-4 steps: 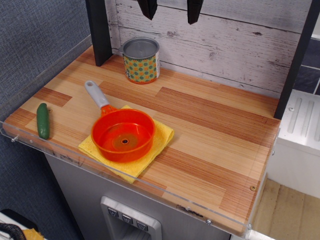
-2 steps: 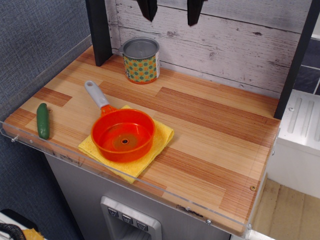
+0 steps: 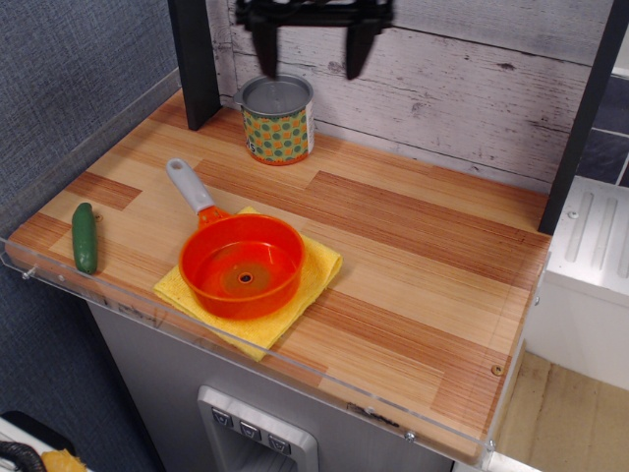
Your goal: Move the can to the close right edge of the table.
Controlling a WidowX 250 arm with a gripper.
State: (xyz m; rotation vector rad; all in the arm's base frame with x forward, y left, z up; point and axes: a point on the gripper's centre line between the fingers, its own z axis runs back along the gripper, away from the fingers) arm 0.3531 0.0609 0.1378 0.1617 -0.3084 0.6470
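The can (image 3: 278,119) stands upright at the far left of the table (image 3: 423,285), near the white plank wall. It has a grey lid and a yellow, orange and teal dotted label. My gripper (image 3: 311,71) hangs open above and slightly right of the can, its two black fingers (image 3: 264,49) spread wide and empty. The fingertips are about level with the can's top, and the left finger is above the can's rim.
An orange pan (image 3: 241,264) with a grey handle sits on a yellow cloth (image 3: 314,270) at the front left. A green pickle-like vegetable (image 3: 85,237) lies near the left front corner. A black post (image 3: 194,59) stands left of the can. A clear acrylic rim (image 3: 295,369) runs along the front edge.
My gripper has come down from the top of the frame and shifted left toward the can, so more of its fingers and crossbar show. Nothing else moved.
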